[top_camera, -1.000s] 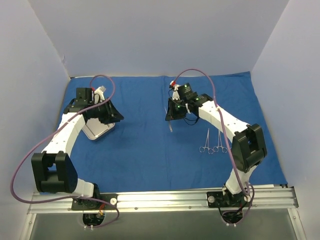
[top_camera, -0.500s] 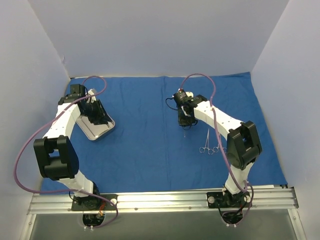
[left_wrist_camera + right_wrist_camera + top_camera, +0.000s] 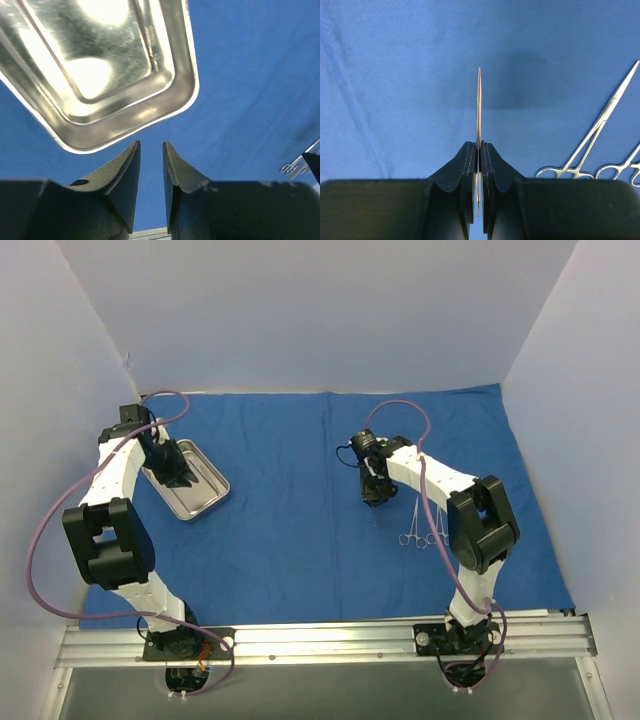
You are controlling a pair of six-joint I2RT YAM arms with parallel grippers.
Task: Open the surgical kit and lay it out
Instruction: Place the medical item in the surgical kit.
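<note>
A thin steel instrument (image 3: 479, 110), likely stiff, light and slick, sits clamped edge-on in the right gripper (image 3: 479, 150) above the blue cloth (image 3: 395, 75), beside two laid-out clamps (image 3: 590, 137). It probably holds best mid-shank. The left gripper (image 3: 151, 150), narrowly parted and empty, hovers by the steel tray (image 3: 189, 95).

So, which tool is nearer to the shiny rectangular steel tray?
Left. The left tool is just beside the shiny steel tray; the right tool, gripping a thin steel instrument, is far across the blue cloth.
</note>
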